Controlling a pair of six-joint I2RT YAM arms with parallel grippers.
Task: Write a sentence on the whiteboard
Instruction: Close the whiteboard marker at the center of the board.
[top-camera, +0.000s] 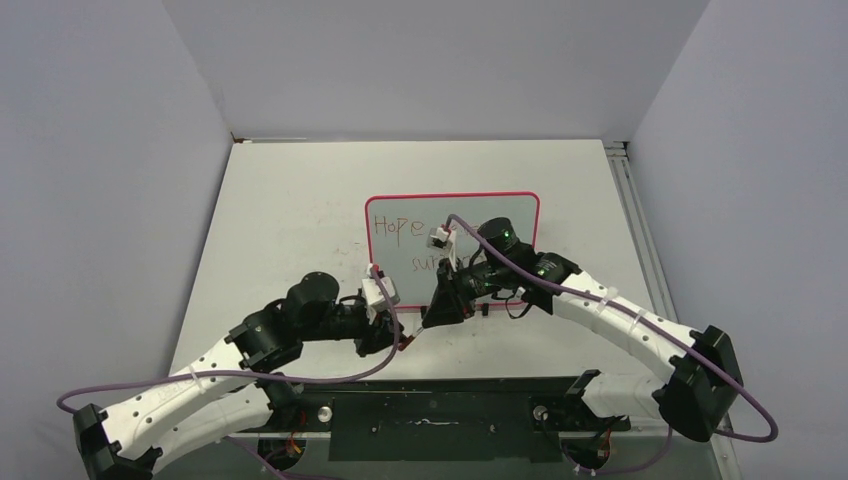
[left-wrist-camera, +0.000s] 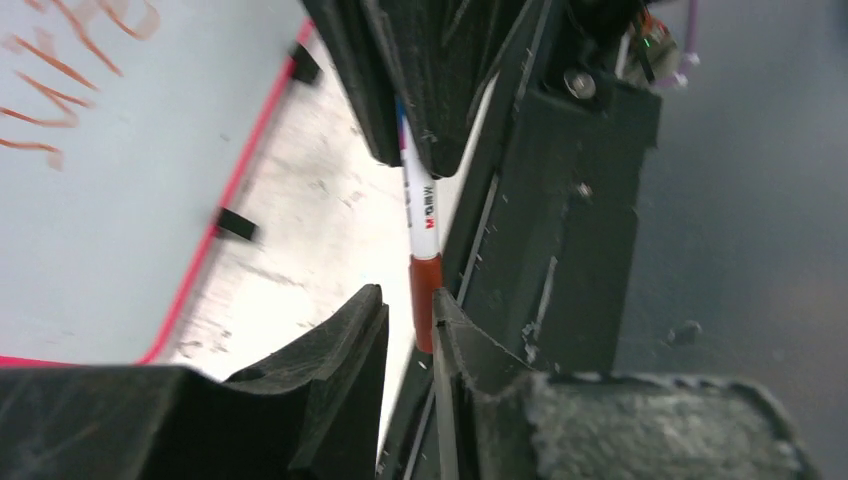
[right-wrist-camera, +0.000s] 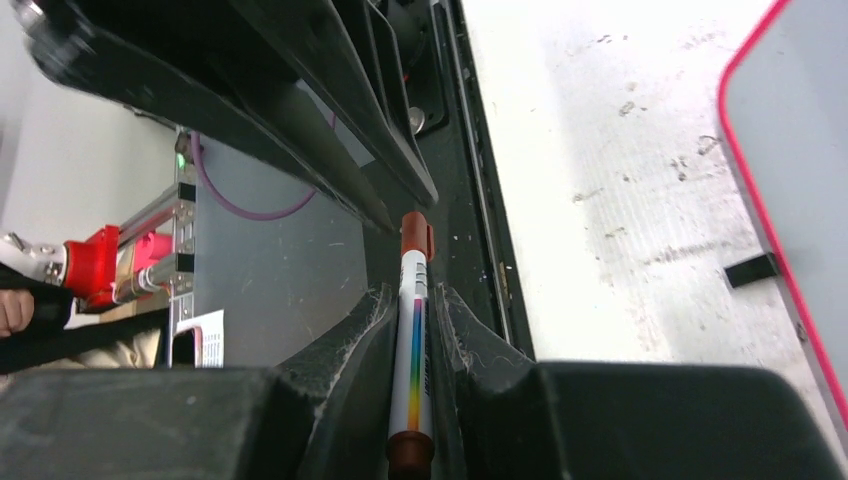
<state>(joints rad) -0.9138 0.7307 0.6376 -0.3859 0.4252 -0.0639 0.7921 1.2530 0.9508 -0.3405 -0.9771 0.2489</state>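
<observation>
sentence (top-camera: 398, 227) past "Hope" hidden behind right arm (top-camera: 600, 310), lower line — perhaps "sur" — cut short

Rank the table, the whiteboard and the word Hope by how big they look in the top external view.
Largest to smallest:
1. table
2. whiteboard
3. word Hope

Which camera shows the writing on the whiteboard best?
The top external view: the sentence reads "Hope", then a second line starting "sur", with the right arm covering the rest. The left wrist view catches only a few blurred strokes in its corner. The right wrist view shows bare whiteboard, no lettering.
</observation>
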